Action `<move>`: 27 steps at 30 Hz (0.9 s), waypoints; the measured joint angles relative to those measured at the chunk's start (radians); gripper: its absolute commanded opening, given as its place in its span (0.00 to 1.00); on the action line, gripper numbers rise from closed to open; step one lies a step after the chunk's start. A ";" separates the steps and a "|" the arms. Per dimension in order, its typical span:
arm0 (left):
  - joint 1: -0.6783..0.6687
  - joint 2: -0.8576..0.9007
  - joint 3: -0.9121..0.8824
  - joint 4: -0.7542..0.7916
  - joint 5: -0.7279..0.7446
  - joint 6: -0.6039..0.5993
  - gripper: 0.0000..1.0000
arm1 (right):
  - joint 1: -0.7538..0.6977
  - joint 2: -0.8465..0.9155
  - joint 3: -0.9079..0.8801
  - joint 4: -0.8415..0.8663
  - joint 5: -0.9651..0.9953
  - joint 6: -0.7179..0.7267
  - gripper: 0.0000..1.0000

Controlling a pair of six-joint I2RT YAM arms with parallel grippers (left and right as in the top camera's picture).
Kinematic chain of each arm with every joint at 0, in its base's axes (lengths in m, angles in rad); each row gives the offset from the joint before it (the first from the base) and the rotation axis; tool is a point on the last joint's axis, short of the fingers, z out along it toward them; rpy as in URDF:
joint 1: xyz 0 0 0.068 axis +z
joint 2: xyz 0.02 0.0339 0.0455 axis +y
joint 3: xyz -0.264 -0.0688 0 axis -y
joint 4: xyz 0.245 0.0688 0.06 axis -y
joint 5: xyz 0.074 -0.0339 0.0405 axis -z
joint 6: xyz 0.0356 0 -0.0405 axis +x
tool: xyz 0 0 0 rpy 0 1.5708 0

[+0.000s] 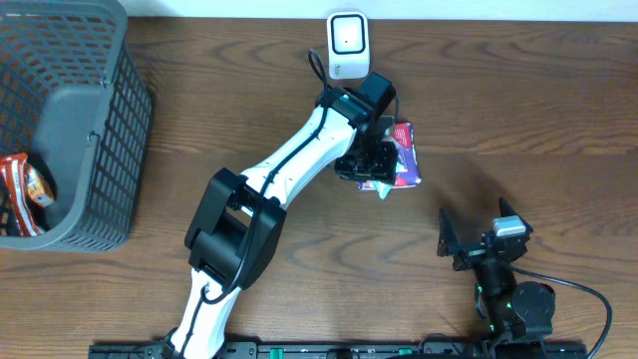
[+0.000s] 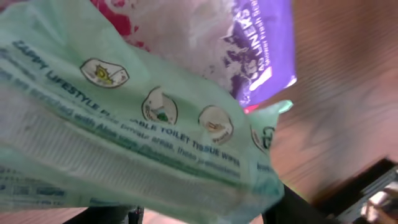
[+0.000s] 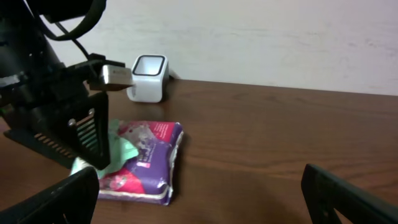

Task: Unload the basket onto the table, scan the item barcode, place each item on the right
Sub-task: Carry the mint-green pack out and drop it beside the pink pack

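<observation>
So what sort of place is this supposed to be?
Probably a mock shop checkout on a wooden table: a small white barcode scanner stands at the back, a grey shopping basket holds a snack packet, and a purple pack and green wipes are in front of the scanner.

It looks like a shop checkout mock-up: barcode scanner [image 1: 347, 45] and shopping basket [image 1: 128, 130] on a table [image 1: 538, 110].

In the overhead frame's centre, the left tool [image 1: 371, 168] covered most of the green wipes pack [image 1: 385, 190]; its grip could not be told. In the left wrist view the pack overran the left and bottom edges, fine print blurred.
</observation>
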 measured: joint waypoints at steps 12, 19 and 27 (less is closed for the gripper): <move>0.093 -0.090 0.035 -0.030 0.047 -0.035 0.58 | 0.000 0.000 0.000 0.000 0.000 0.000 0.99; 0.187 -0.224 0.052 -0.131 -0.088 -0.035 0.59 | 0.000 0.000 0.000 0.000 0.000 0.000 0.99; 0.325 -0.278 0.052 -0.141 -0.086 -0.035 0.59 | 0.000 0.000 0.000 0.000 0.000 0.000 0.99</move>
